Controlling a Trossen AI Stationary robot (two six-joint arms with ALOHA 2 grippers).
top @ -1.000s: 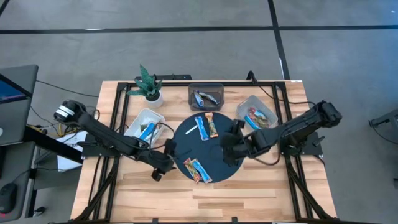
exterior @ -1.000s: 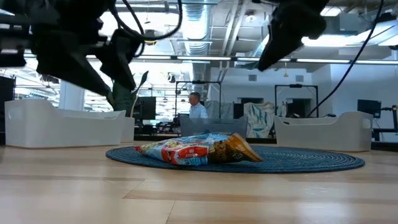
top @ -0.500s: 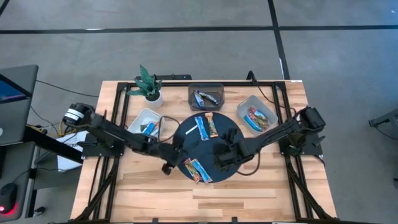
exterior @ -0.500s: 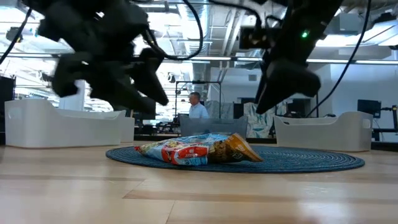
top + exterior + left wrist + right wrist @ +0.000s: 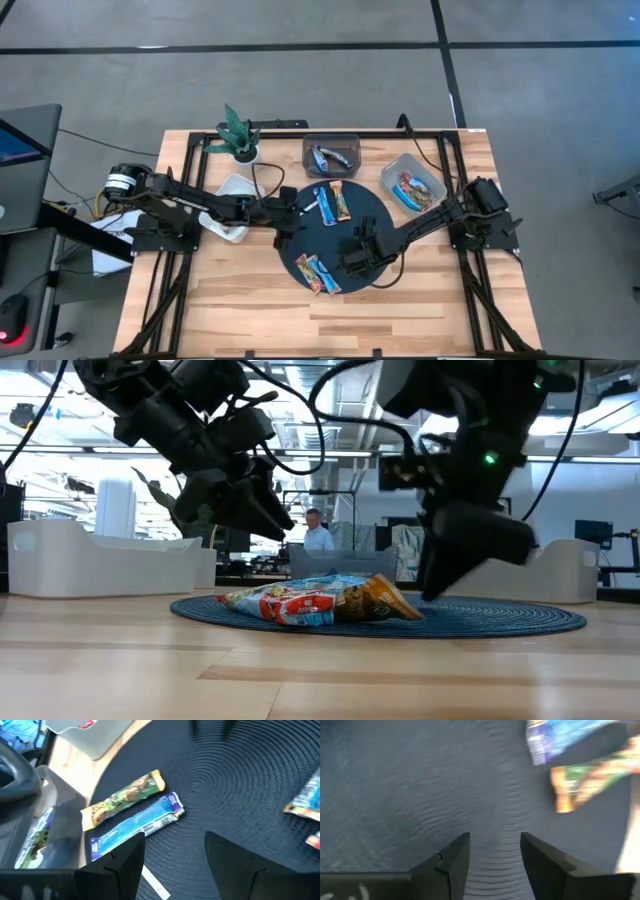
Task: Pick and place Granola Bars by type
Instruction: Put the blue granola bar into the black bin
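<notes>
A blue bar (image 5: 325,203) and a green-orange bar (image 5: 342,200) lie side by side on the far part of the round dark mat (image 5: 375,215). Both show in the left wrist view, the blue bar (image 5: 135,825) and the green-orange bar (image 5: 125,797). Two multicoloured bars (image 5: 318,273) lie on the mat's near edge and show in the low view (image 5: 315,600). My left gripper (image 5: 292,214) is open above the mat's left side, just short of the blue bar. My right gripper (image 5: 348,260) is open, low over the mat, right of the multicoloured bars.
A thin white stick (image 5: 308,207) lies on the mat left of the blue bar. A dark bin (image 5: 332,141) with silvery bars stands at the far centre. A white bin (image 5: 433,170) with a red bar stands far right. Another white bin (image 5: 228,184) and a potted plant (image 5: 238,135) stand far left.
My left gripper has gone from the table near the mat's near left side toward the far edge and the right, out over the mat toward the blue bar. My right gripper has gone mostly straight down over the mat. The bars have not moved.
</notes>
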